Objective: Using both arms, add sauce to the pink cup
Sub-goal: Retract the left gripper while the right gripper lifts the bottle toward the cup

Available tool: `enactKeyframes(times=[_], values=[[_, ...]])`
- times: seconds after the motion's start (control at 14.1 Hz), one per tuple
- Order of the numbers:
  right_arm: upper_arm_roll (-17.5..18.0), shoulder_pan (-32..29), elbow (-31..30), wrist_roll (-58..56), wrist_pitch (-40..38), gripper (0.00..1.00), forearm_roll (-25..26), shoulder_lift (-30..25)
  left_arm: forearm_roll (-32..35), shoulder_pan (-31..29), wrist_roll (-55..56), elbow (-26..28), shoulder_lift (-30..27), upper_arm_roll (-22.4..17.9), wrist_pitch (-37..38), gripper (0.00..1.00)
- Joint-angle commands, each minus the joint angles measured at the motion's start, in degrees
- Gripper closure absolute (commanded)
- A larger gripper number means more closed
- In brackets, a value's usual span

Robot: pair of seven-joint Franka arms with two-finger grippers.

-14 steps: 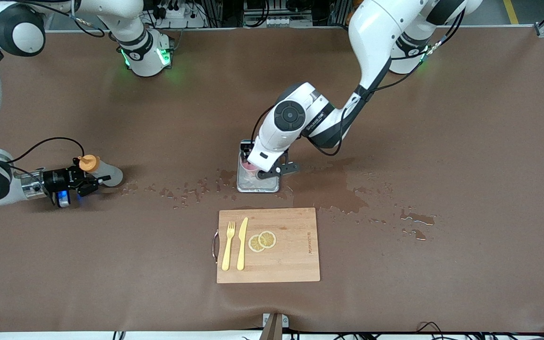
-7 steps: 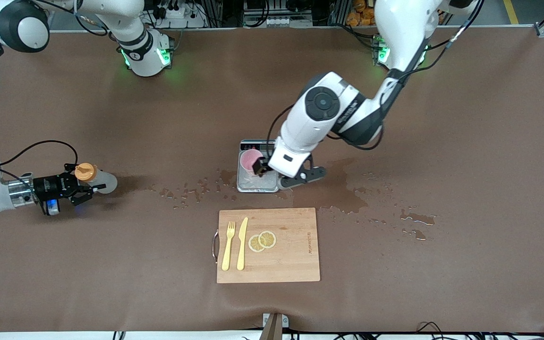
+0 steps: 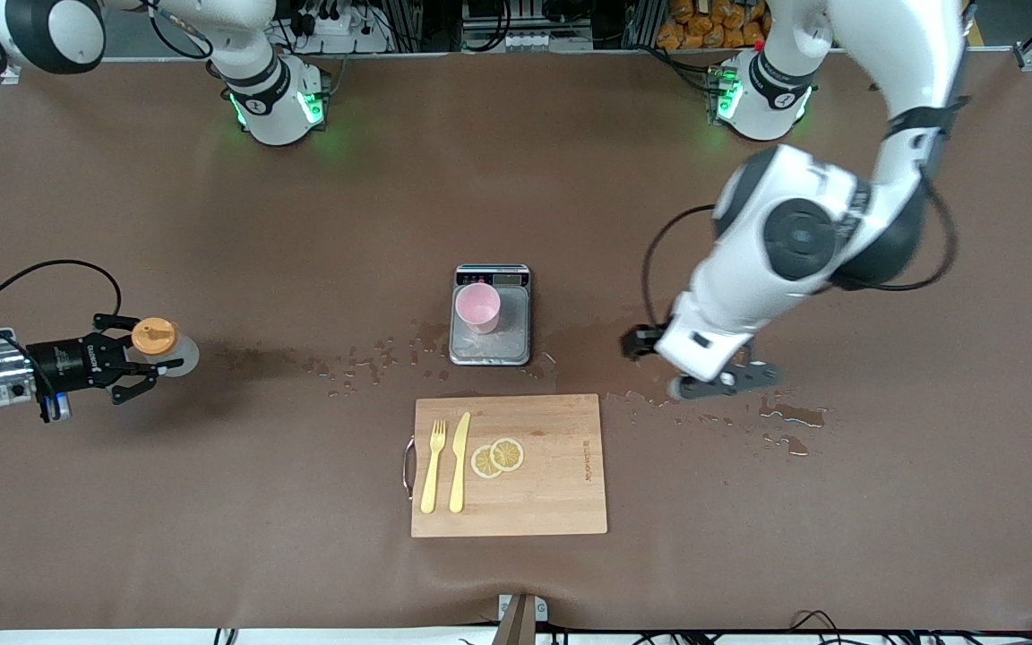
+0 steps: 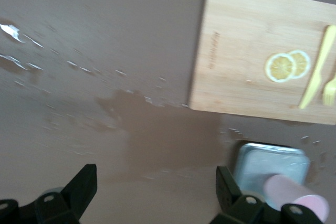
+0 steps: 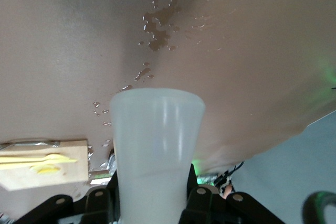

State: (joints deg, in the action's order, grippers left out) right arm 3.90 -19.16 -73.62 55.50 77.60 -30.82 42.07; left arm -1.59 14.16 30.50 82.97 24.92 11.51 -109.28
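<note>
The pink cup [image 3: 477,307] stands upright on the grey scale [image 3: 510,339] at the table's middle, and it also shows in the left wrist view [image 4: 296,203]. My left gripper [image 3: 650,348] hangs open and empty over the wet patch beside the scale, toward the left arm's end; its fingers [image 4: 84,187] stand wide apart. The sauce bottle [image 3: 171,351], whitish with an orange cap [image 3: 149,336], is held roughly upright by my right gripper [image 3: 141,356], which is shut on its body [image 5: 157,150], over the table at the right arm's end.
A wooden cutting board [image 3: 552,484] lies nearer the front camera than the scale, carrying a yellow fork [image 3: 432,466], a yellow knife [image 3: 460,461] and two lemon slices [image 3: 497,457]. Spilled drops and wet patches [image 3: 641,372] spread beside the scale on both sides.
My left arm has pulled away from the pink cup toward its own end of the table, leaving the cup on the scale. My right gripper drifted with the bottle toward the right arm's end.
</note>
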Motion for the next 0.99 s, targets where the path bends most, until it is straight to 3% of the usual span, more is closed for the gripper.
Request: enactKeyframes(times=[0.0,0.28,0.57,0.92], values=[[-0.65,3.06,1.02,3.9,-0.43,0.53,4.09,-2.25,0.88,-4.04,-8.49,2.1,-3.91,0.71,3.54,0.0],[-0.82,7.37,1.99,10.58,-0.17,0.53,8.48,-4.28,0.97,-7.92,-16.25,4.3,-7.6,0.88,6.01,0.0],[-0.56,14.31,1.73,20.49,4.75,0.56,16.21,-8.32,3.08,-9.85,-18.97,8.77,-13.3,0.71,7.59,0.0],[-0.47,20.46,1.82,29.82,4.4,0.57,21.93,-10.6,2.64,-8.89,-27.07,9.23,-18.76,-3.77,13.73,0.0]])
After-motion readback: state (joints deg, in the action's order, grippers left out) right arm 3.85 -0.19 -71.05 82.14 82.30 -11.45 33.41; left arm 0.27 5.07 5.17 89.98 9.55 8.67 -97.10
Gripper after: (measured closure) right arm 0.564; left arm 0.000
